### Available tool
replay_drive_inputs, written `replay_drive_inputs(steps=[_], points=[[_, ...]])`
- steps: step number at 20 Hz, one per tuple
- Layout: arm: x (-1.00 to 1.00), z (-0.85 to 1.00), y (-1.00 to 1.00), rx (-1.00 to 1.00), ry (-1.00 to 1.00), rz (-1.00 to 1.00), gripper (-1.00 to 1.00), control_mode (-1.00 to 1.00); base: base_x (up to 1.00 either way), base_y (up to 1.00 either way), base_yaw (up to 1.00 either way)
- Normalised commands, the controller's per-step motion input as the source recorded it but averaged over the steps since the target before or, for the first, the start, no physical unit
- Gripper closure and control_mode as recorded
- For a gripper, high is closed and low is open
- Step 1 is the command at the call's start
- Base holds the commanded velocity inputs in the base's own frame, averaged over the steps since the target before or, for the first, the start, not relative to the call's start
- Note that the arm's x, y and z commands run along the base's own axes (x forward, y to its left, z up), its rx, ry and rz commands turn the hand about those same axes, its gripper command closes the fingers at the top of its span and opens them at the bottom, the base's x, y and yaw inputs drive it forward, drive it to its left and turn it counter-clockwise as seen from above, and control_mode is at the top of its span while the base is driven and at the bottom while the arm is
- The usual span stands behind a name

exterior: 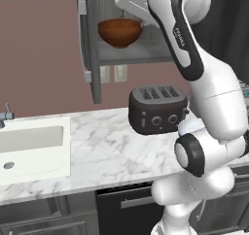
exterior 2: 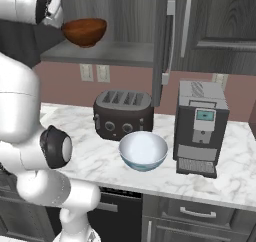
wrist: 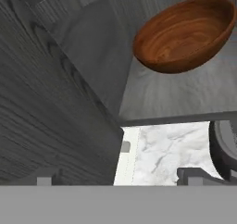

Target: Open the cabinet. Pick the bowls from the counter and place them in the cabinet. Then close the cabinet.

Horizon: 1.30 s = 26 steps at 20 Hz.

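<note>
Your jaws stand spread wide and pinch nothing — in the hand view the two dark tips of the gripper sit far apart at the bottom, with bare shelf and marble between them. Just beyond them, inside the dark grey wood-grain wall cabinet, the glossy reddish-brown wooden bowl rests on the grey inner shelf, tilted slightly toward you; whether it has fully settled I can't tell.

The relation that matters next runs the other way. The second bowl, white inside with a pale blue patterned outside, lies well below the cabinet on the white marble tabletop, in front of the dark four-slot toaster and just beside the grey coffee machine. From your jaws it is down and to the right — so, as I judge it, you must back out of the cabinet before descending. A round bowl offers no long axis; take its rim.
</note>
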Motion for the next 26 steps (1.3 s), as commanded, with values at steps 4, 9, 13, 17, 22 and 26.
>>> replay_drive_inputs(steps=[4, 9, 13, 17, 22, 26], points=[[-1.0, -1.0, 0.0, -0.17, -0.12, -0.07, -1.0, -1.0, 0.0, 0.0, 0.0], [-1.0, -1.0, -0.45, -0.07, -0.16, -0.02, -1.0, -1.0, 0.0, 0.0, 0.0], [-0.46, -0.6, -1.0, 0.25, -0.04, 0.0, -1.0, -1.0, 0.0, 0.0, 0.0], [-0.69, -0.01, -0.96, 0.24, 0.02, 0.0, -1.0, -1.0, 0.0, 0.0, 0.0], [-0.42, -0.27, -0.63, 0.11, 0.01, -0.11, -1.0, -1.0, 0.0, 0.0, 0.0], [-0.21, -0.41, -0.08, 0.0, 0.01, -0.25, -1.0, -1.0, 0.0, 0.0, 0.0]])
